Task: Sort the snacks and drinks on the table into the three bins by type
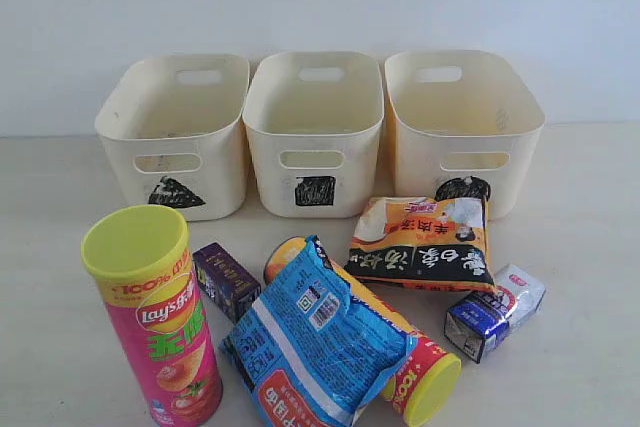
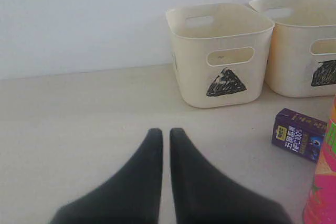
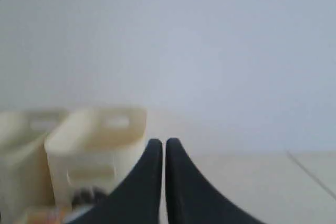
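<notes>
Three cream bins stand in a row at the back: triangle bin [image 1: 175, 132], square bin [image 1: 315, 132], circle bin [image 1: 462, 127]. In front, the pink chip tube [image 1: 155, 312] stands upright. The yellow-red tube [image 1: 415, 372] lies on its side under the blue crinkly bag [image 1: 310, 342]. The dark purple carton [image 1: 227, 280] lies between the pink tube and the blue bag. The orange-black-white bag [image 1: 425, 244] and the blue-and-white carton [image 1: 495, 312] are at the right. Neither gripper shows in the exterior view. My left gripper [image 2: 163, 132] is shut and empty over bare table, left of the triangle bin [image 2: 220, 53]. My right gripper [image 3: 160, 142] is shut and empty.
A pale wall rises behind the bins. The purple carton [image 2: 298, 134] and the pink tube's edge [image 2: 323, 182] appear in the left wrist view. The right wrist view is blurred, showing bins [image 3: 94, 145] and beige table [image 3: 252, 182] with an edge line at its far side.
</notes>
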Motion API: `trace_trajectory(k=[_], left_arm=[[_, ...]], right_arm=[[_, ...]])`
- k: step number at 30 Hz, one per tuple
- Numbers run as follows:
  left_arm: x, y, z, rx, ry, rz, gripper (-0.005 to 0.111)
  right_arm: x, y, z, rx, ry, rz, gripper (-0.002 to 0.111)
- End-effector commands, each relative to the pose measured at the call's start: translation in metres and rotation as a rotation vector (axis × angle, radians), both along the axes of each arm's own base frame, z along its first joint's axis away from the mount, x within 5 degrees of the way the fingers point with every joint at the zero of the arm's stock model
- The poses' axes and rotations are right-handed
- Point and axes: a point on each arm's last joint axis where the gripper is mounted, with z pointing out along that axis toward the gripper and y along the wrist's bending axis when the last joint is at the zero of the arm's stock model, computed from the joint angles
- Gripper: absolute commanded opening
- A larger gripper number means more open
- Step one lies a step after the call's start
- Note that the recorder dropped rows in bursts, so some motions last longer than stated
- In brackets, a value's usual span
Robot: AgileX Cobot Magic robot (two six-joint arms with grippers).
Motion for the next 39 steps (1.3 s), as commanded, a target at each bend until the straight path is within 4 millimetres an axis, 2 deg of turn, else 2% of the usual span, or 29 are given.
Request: trace_trajectory(k=[1, 3, 5, 8, 12, 14, 19, 23, 26, 30, 33, 36, 39], left_arm=[[0.0, 0.0, 0.001, -0.015, -0.004, 0.004, 0.004], [0.0, 0.0, 0.001, -0.015, -0.004, 0.004, 0.004], [0.0, 0.0, 0.001, -0.015, -0.004, 0.004, 0.004], [0.0, 0.0, 0.001, -0.015, -0.004, 0.004, 0.004], [0.0, 0.0, 0.001, -0.015, -0.004, 0.004, 0.004], [0.0, 0.0, 0.001, -0.015, -0.004, 0.004, 0.004], [0.0, 0.0, 0.001, -0.015, -0.004, 0.004, 0.004], [0.0, 0.0, 0.001, -0.015, -0.004, 0.004, 0.004], [0.0, 0.0, 0.001, -0.015, -0.004, 0.004, 0.004], [0.0, 0.0, 0.001, -0.015, -0.004, 0.004, 0.004], [0.0, 0.0, 0.001, -0.015, -0.007, 0.004, 0.004], [0.0, 0.0, 0.001, -0.015, -0.007, 0.004, 0.004], [0.0, 0.0, 0.001, -0.015, -0.007, 0.004, 0.004]], right_arm=[[-0.01, -0.003, 0.027, 0.244, -0.317, 0.06, 0.0], [-0.013, -0.003, 0.032, 0.48, -0.383, 0.16, 0.0], [-0.014, -0.003, 0.033, 0.621, -0.4, 0.223, 0.0], [-0.018, -0.003, 0.043, 0.61, -0.467, 0.24, 0.0], [-0.015, -0.002, 0.083, 0.564, -0.517, 0.254, 0.0], [-0.007, -0.001, 0.104, 0.534, -0.512, 0.255, 0.0], [0.038, 0.001, 0.152, 0.496, -0.464, 0.249, 0.0], [0.088, 0.006, 0.176, 0.425, -0.39, 0.251, 0.0], [0.134, 0.01, 0.177, 0.341, -0.229, 0.23, 0.0], [0.195, 0.011, 0.162, 0.164, 0.098, 0.147, 0.0], [0.226, 0.002, 0.151, 0.049, 0.321, 0.028, 0.0], [0.244, -0.01, 0.138, -0.047, 0.563, -0.112, 0.0], [0.256, -0.015, 0.127, -0.148, 0.78, -0.148, 0.0]])
